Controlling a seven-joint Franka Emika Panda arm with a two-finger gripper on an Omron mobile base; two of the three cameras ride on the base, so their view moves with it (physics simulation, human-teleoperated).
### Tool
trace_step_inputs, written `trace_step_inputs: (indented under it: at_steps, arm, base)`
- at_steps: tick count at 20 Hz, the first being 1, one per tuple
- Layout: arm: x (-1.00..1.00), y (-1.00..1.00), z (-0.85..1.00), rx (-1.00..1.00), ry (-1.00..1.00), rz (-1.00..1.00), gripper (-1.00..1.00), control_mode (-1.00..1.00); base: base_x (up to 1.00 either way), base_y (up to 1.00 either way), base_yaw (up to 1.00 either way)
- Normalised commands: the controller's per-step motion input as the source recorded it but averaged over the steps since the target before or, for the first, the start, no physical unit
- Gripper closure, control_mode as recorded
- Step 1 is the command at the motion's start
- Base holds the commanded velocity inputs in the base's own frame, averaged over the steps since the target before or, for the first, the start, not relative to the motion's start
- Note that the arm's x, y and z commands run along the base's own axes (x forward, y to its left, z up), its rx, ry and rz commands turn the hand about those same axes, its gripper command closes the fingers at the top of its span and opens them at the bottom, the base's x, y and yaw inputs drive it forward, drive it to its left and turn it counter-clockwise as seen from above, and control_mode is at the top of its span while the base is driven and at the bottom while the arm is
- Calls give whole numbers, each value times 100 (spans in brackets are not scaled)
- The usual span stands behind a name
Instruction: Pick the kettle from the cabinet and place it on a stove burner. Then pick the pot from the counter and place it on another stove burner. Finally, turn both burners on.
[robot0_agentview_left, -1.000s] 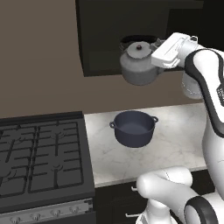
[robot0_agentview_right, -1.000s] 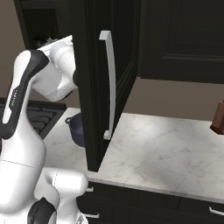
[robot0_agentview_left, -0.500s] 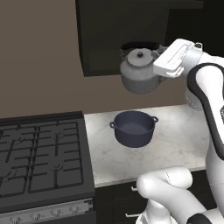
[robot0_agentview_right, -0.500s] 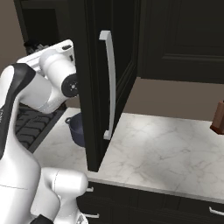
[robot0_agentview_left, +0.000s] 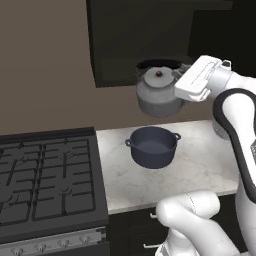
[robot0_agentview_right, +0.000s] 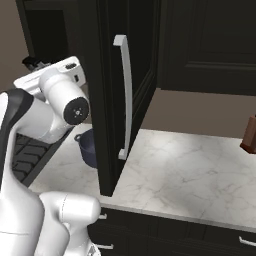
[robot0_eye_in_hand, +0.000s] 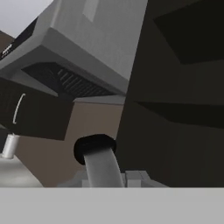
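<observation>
The gripper (robot0_agentview_left: 176, 86) is clamped tight on the right side of the kettle (robot0_agentview_left: 158, 94), near where its black handle meets the body, and holds it in the air in front of the cabinet (robot0_agentview_left: 137, 42), just below the shelf opening. Over the last second the kettle has come out and a little down, so the lift out of the cabinet looks done and the carry to a burner is what comes next.

Directly under the kettle, the pot (robot0_agentview_left: 152, 146) sits on the counter (robot0_agentview_left: 200, 165), near the back edge and not far from the counter's left edge where it meets the stove burners (robot0_agentview_left: 47, 182). Nothing stands on the grates yet, and the pot is untouched.

The left base view gives the whole layout: kettle, pot and range in a row. The right base view adds the open black door (robot0_agentview_right: 112, 95) with its long silver handle, which hides most of the pot. The hand view looks up along the kettle's handle (robot0_eye_in_hand: 97, 159) at the range hood (robot0_eye_in_hand: 83, 48) overhead.
</observation>
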Motion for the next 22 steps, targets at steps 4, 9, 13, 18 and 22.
trace_step_inputs:
  at_steps: [4,9,13,18,22]
  arm:
    - [-33,6,-21,0,0,0,100,-100]
    - [-27,8,-21,0,0,0,100,-100]
    - [-19,9,-23,0,1,0,100,-100]
    - [-4,7,-8,-1,0,0,100,-100]
    - [-9,0,0,0,-1,0,100,-100]
  base:
    - [0,0,0]
    - [0,0,0]
    - [0,0,0]
    - [0,0,0]
    - [0,0,0]
